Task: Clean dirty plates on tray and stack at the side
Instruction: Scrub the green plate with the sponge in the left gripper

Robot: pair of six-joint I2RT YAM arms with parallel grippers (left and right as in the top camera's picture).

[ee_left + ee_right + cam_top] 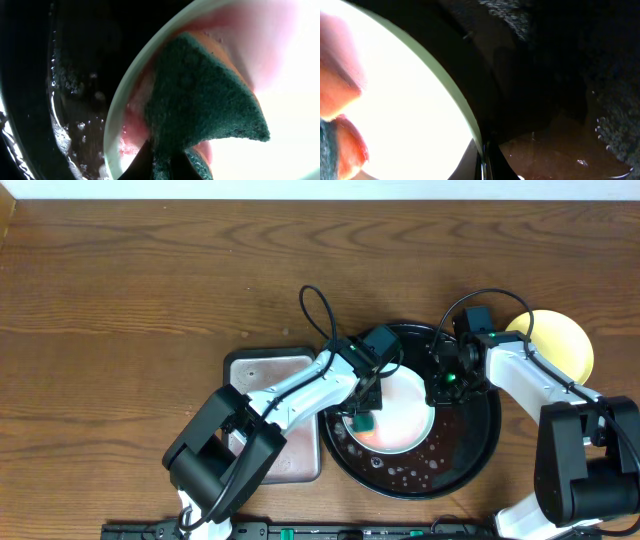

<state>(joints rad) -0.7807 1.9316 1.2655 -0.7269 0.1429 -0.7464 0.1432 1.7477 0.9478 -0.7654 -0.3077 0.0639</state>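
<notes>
A pale mint-white plate (405,415) lies in the glossy black tray (480,450), its middle tinted pink-red. My left gripper (365,415) is shut on a green sponge (363,422) that presses on the plate's left part. In the left wrist view the sponge (200,105) spreads over the plate just inside its rim (120,110) from between my fingers (167,160). My right gripper (440,385) is shut on the plate's right rim; the right wrist view shows the rim pinched in that gripper (484,160). A yellow plate (560,345) rests on the table, right of the tray.
A rectangular grey metal pan (270,370) sits directly left of the tray, under my left arm. The tray floor (560,150) holds brownish water and foam bubbles (405,475). Both arms reach in from the front edge.
</notes>
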